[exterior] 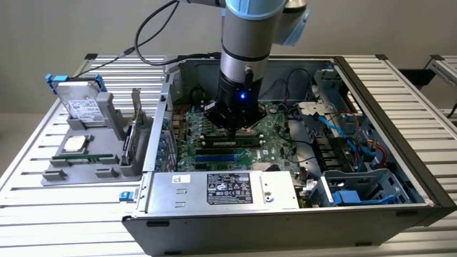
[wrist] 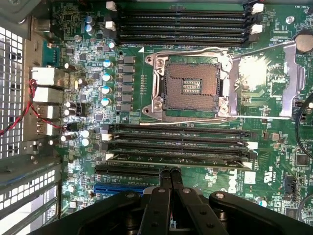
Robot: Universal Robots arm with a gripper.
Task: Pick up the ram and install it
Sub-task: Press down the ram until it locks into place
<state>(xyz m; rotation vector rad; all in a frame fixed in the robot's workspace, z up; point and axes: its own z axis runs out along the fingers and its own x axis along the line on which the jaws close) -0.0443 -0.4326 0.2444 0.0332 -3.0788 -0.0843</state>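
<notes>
The ram (wrist: 195, 161) is a long thin green stick standing on edge in a memory slot of the motherboard (wrist: 122, 73), in the bank beside the empty processor socket (wrist: 190, 85). In the exterior view the ram (exterior: 227, 142) lies among the dark slots inside the open computer case (exterior: 400, 139). My gripper (wrist: 170, 172) is shut, its two black fingers pressed together with nothing between them. The tips sit right at the ram's upper edge near its middle. From outside, the gripper (exterior: 236, 128) points straight down into the case.
On the exterior view's left, a grey holder (exterior: 100, 166) carries a hard drive (exterior: 82, 107), a square silver chip (exterior: 75, 143) and an upright expansion card (exterior: 136, 128). The power supply (exterior: 228, 190) and the drive cages (exterior: 357, 187) crowd the case's near side, with cables (exterior: 314, 115) beside the arm.
</notes>
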